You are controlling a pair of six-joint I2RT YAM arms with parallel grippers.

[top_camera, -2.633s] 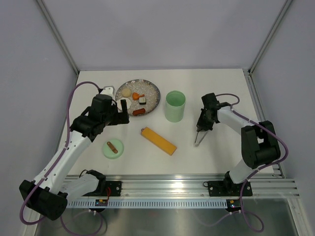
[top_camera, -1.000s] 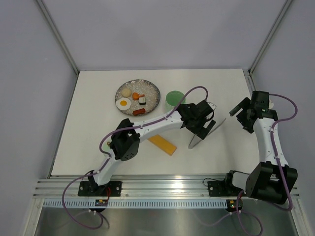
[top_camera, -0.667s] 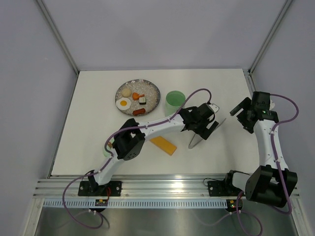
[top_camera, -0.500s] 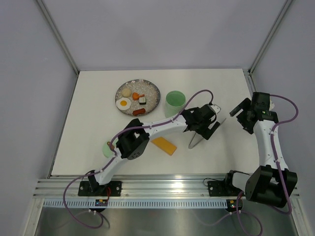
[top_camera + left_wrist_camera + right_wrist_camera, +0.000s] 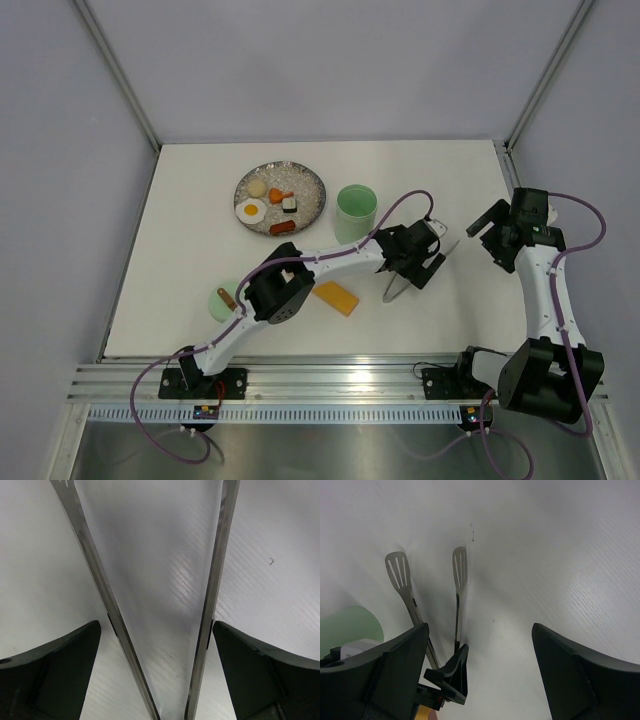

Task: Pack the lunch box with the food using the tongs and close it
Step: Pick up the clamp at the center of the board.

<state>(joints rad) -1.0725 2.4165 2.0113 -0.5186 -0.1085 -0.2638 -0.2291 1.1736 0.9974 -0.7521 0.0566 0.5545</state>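
Observation:
The grey metal tongs lie on the table right of the middle, joined end nearest me. My left gripper reaches across and hangs open over them. In the left wrist view both tong arms run between its fingers, unpinched. My right gripper stands open to the right, apart from the tongs; its view shows the slotted tong tips. The mint-green lunch box stands open. Its lid lies at the front left. Food sits on the speckled plate.
A long orange-yellow bar lies beside the left arm's elbow, partly under the forearm. A fried-egg piece is on the plate too. Frame posts and grey walls close in the table at the back and both sides.
At first my right gripper was at the tongs and my left by the plate. Over the last second my left elbow swung right, uncovering the lid, while its gripper settled over the tongs.

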